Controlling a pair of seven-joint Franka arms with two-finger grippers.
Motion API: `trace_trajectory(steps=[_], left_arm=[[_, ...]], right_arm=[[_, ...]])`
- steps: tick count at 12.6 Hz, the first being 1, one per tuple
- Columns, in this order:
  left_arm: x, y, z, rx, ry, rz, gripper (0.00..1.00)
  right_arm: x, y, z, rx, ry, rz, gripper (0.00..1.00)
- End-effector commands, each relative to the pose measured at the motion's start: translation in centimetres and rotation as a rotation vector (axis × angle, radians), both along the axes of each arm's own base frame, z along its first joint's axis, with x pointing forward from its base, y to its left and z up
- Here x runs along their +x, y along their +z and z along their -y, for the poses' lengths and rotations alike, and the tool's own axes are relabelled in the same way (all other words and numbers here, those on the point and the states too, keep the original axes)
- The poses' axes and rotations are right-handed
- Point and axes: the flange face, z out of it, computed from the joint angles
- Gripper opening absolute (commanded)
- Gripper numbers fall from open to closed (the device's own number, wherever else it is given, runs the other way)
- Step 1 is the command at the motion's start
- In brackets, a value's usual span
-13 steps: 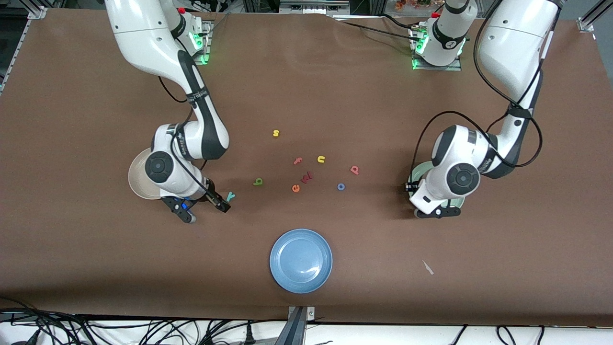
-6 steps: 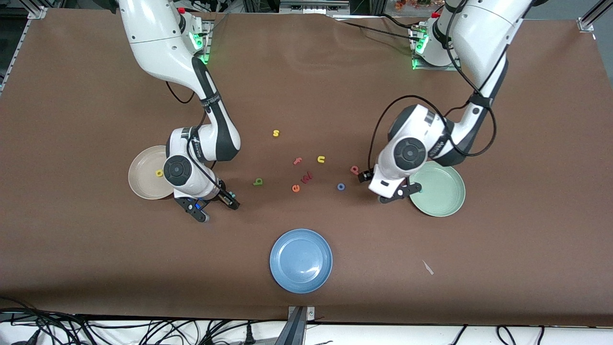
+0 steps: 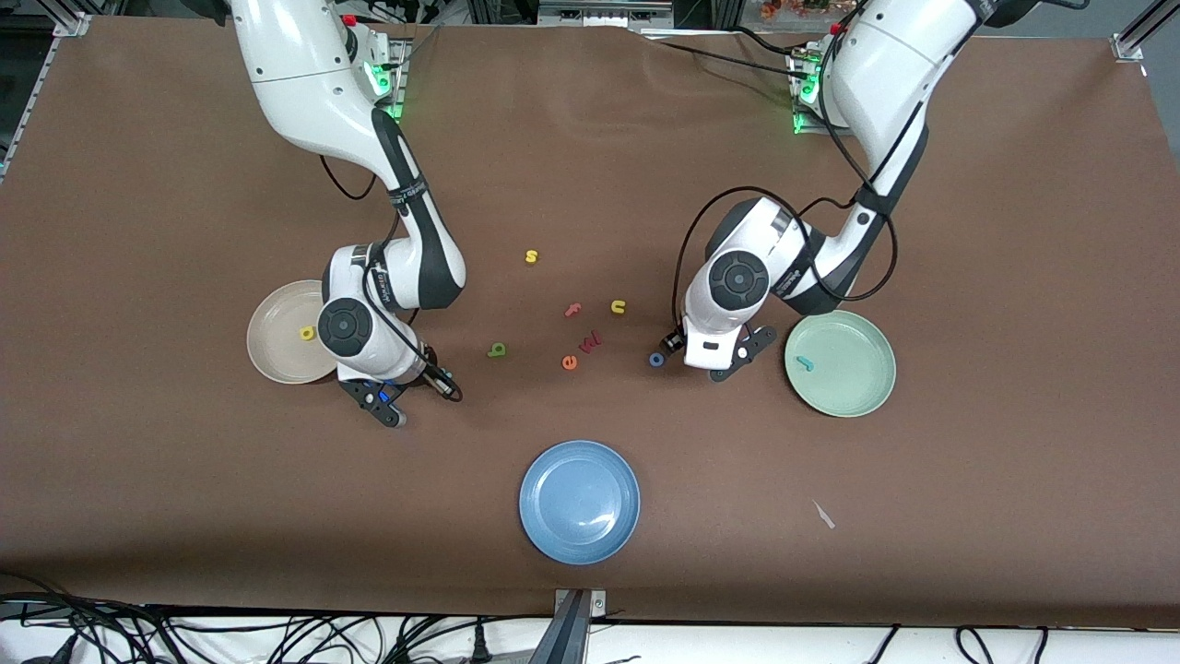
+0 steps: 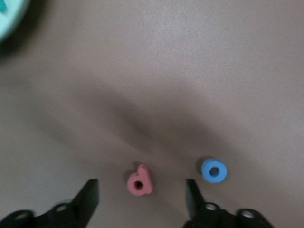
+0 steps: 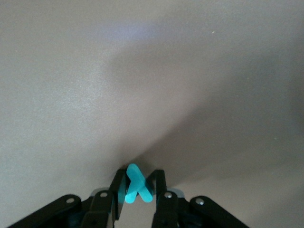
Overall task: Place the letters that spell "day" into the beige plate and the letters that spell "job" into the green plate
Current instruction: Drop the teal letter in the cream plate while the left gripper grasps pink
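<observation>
I take the round blue plate [image 3: 580, 501], nearest the front camera, as my landmark. From my station the right gripper [image 5: 137, 190] sits low at the table, farther from the camera than the blue plate and toward the right arm's end, its jaws narrowed onto the small teal toy letter "y" [image 5: 137, 184], which stands pinched between the fingers. Beside that arm lies the round cream-beige plate [image 3: 272, 355] with the small yellow letter "d" [image 3: 307, 333] resting in it. The olive-green letter "a" [image 3: 498, 349] lies on the brown table, farther back than the blue plate.

The left gripper [image 4: 141, 202] is down over the pink-red letter "p" [image 4: 139, 180] — jaws wide, one finger at each side of it, apart from it. The blue ring-shaped letter "o" [image 4: 214, 171] lies just beside, outside the fingers. Toward the left arm's end from the blue plate sits the pale mint-green plate [image 3: 862, 387] — the teal hook-shaped letter "j" [image 3: 805, 362] is in it.
</observation>
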Motion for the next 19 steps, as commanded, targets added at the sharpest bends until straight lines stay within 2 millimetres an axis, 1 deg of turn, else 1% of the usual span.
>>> trace_trajectory(steps=[1, 2, 3, 4, 5, 6, 7, 8, 9, 10, 11, 12, 13, 14, 15, 16, 17, 18, 19], left_arm=[[-0.3, -1.7, 0.1, 0.009, 0.051, -0.003, 0.58], [-0.4, -1.9, 0.1, 0.009, 0.055, -0.011, 0.54], [-0.8, -2.1, 0.2, 0.004, 0.071, -0.027, 0.51], [-1.0, -2.2, 0.4, 0.003, 0.077, -0.030, 0.51], [-1.3, -2.3, 0.8, 0.004, 0.073, -0.034, 0.50], [-1.5, -2.4, 0.7, 0.007, 0.078, -0.037, 0.49], [-1.7, -2.8, 0.6, 0.012, 0.077, -0.044, 0.47], [-1.9, -2.9, 0.7, 0.013, 0.075, -0.046, 0.45], [-2.0, -3.1, 0.7, 0.014, 0.075, -0.048, 0.45], [-2.4, -3.5, 0.5, 0.020, 0.073, -0.059, 0.45], [-2.5, -3.5, 0.7, 0.022, 0.079, -0.059, 0.40], [-2.6, -3.4, 0.9, 0.028, 0.107, -0.058, 0.26], [-2.6, -3.4, 1.1, 0.027, 0.107, -0.056, 0.18], [-2.7, -3.3, 1.2, 0.026, 0.106, -0.055, 0.11], [-2.7, -3.4, 1.1, 0.027, 0.109, -0.056, 0.00], [-2.4, -3.2, 1.0, 0.026, 0.112, -0.054, 0.00], [-2.2, -2.6, 1.0, 0.025, 0.114, -0.049, 0.00], [-2.0, -1.8, 1.0, 0.023, 0.111, -0.039, 0.00], [-1.5, -0.3, 0.6, 0.021, 0.114, -0.026, 0.00]], right_arm=[[0.1, -0.8, -0.7, -0.006, 0.010, -0.007, 0.12], [0.1, -0.8, -0.7, -0.005, 0.022, -0.007, 0.06], [0.2, -0.6, -0.7, -0.003, 0.039, -0.003, 0.00], [0.2, -0.6, -0.6, -0.004, 0.043, -0.007, 0.00], [0.4, 0.0, -0.6, -0.002, 0.056, -0.005, 0.00], [0.4, 0.4, -0.1, -0.011, 0.112, -0.038, 0.00], [0.9, 1.6, 1.2, -0.017, 0.182, -0.072, 0.00], [1.1, 3.3, 3.7, -0.020, 0.250, -0.108, 0.00], [1.1, 4.5, 5.4, -0.009, 0.337, -0.134, 0.00], [1.1, 5.8, 7.5, -0.002, 0.385, -0.141, 0.00], [0.7, 6.3, 8.8, 0.010, 0.430, -0.150, 0.00], [0.0, 6.0, 10.8, 0.018, 0.489, -0.165, 0.00], [-0.7, 5.7, 12.5, 0.031, 0.551, -0.171, 0.00], [-1.5, 5.7, 14.1, 0.039, 0.564, -0.175, 0.00], [-2.4, 5.5, 15.4, 0.044, 0.563, -0.169, 0.00], [-3.7, 5.0, 16.5, 0.045, 0.567, -0.146, 0.00], [-5.1, 4.6, 17.8, 0.034, 0.584, -0.093, 0.00], [-6.4, 3.8, 18.8, 0.019, 0.601, -0.060, 0.00], [-7.1, 3.3, 19.6, 0.001, 0.613, -0.023, 0.10]])
